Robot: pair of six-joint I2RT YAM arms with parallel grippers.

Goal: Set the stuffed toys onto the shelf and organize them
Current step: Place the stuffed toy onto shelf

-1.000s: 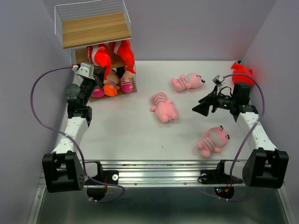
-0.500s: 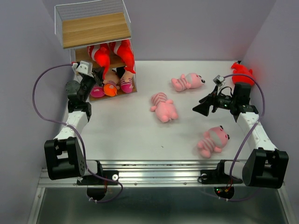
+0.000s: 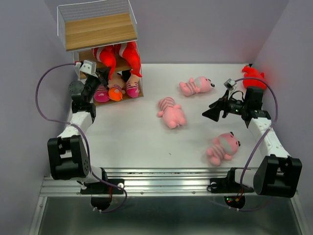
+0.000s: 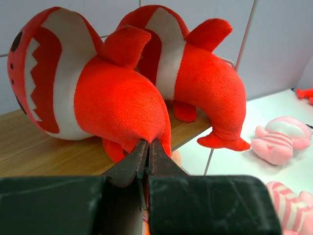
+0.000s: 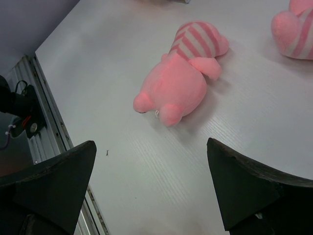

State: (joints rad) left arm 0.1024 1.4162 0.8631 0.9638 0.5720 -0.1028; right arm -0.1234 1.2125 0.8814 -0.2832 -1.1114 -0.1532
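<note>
The shelf (image 3: 98,29) stands at the far left. Two red sharks (image 3: 105,56) (image 3: 129,55) lie on its middle board (image 4: 29,147). Three dolls (image 3: 116,92) sit on the bottom tier. My left gripper (image 3: 101,74) is shut, with its tips (image 4: 148,143) pinching the tail of the nearer shark (image 4: 98,93); the second shark (image 4: 200,78) lies beside it. A third shark (image 3: 253,77) lies at the far right. Three pink striped animals (image 3: 195,85) (image 3: 171,112) (image 3: 222,148) lie on the table. My right gripper (image 3: 212,113) is open and empty above the table, short of the middle animal (image 5: 181,83).
The shelf's top board is bare inside its white wire frame. The metal rail (image 5: 44,107) runs along the table's near edge. Purple walls close in on both sides. Another pink animal (image 5: 296,29) shows at the top right of the right wrist view.
My left gripper has moved slightly toward the shelf. The right arm has barely moved.
</note>
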